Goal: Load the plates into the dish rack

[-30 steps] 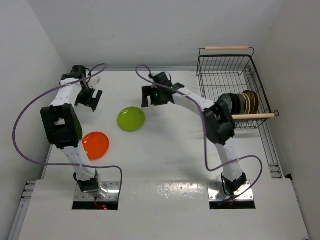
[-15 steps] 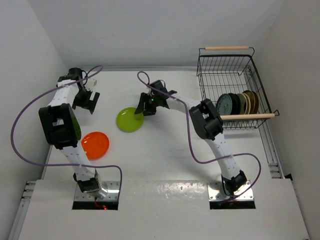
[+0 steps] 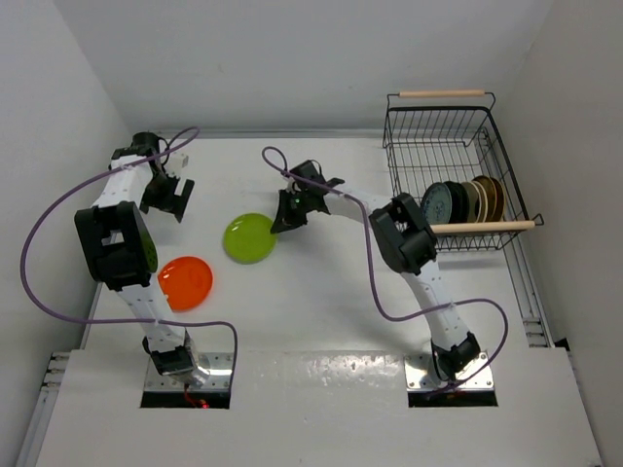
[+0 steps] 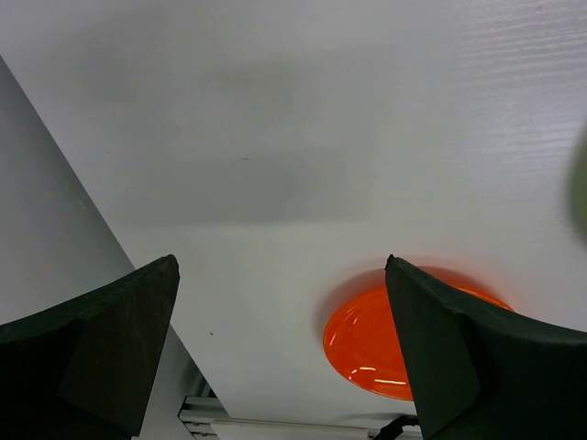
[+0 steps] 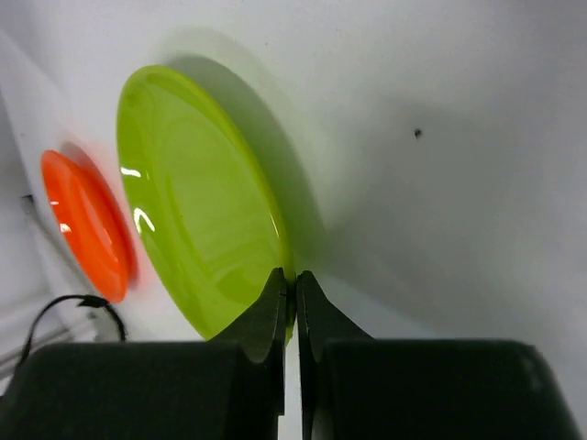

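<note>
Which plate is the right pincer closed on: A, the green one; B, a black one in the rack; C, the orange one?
A: the right pincer is shut on the rim of the green plate, while the orange plate lies apart, untouched.

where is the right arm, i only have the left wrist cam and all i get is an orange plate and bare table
observer: the right gripper is down at the rim of the lime green plate, on the side facing the dish rack
operator: has it got hold of it
observer: in the right wrist view the jaws are shut right at the rim, but i can't tell whether the rim is actually pinched between them
operator: anything in the rack
observer: yes, a row of plates stands on edge at its near end, too tightly packed to count
</note>
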